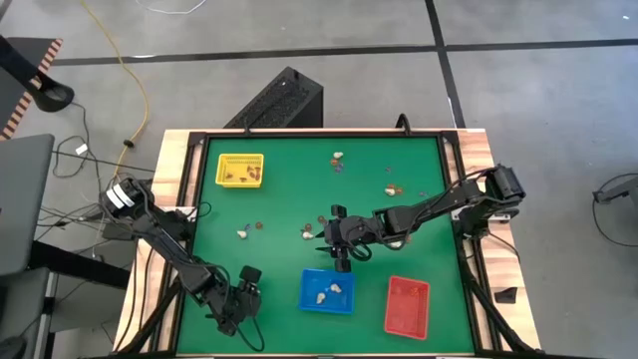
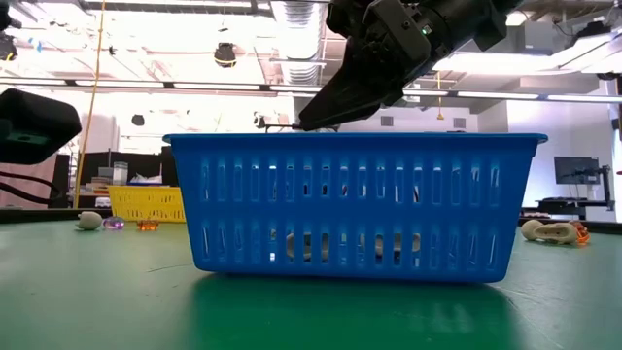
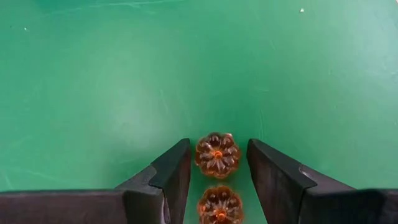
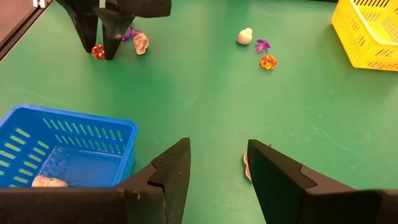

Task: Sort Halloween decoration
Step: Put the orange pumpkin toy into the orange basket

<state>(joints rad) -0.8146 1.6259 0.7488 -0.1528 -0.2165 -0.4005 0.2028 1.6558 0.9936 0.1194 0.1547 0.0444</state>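
My left gripper (image 3: 218,148) (image 1: 245,281) points down at the table's near left part, open. A small orange pumpkin-shaped trinket (image 3: 217,155) lies on the green mat between its fingers without touching them. A second orange shape (image 3: 220,205) shows just in front of it. My right gripper (image 4: 217,150) (image 1: 338,245) hovers open and holding nothing over the mat, at the far rim of the blue tray (image 1: 327,291). A cream trinket (image 4: 245,167) peeks out beside one of its fingers. More trinkets lie loose: a cream one (image 4: 245,36), a purple one (image 4: 262,45) and an orange one (image 4: 268,61).
The blue tray (image 2: 355,204) holds cream pieces (image 1: 337,289). The red tray (image 1: 407,304) sits to its right and the yellow tray (image 1: 240,170) at the far left. Other trinkets lie near the far edge (image 1: 339,158) (image 1: 392,188). A cream (image 4: 141,43) and a purple (image 4: 130,34) one lie by my left gripper.
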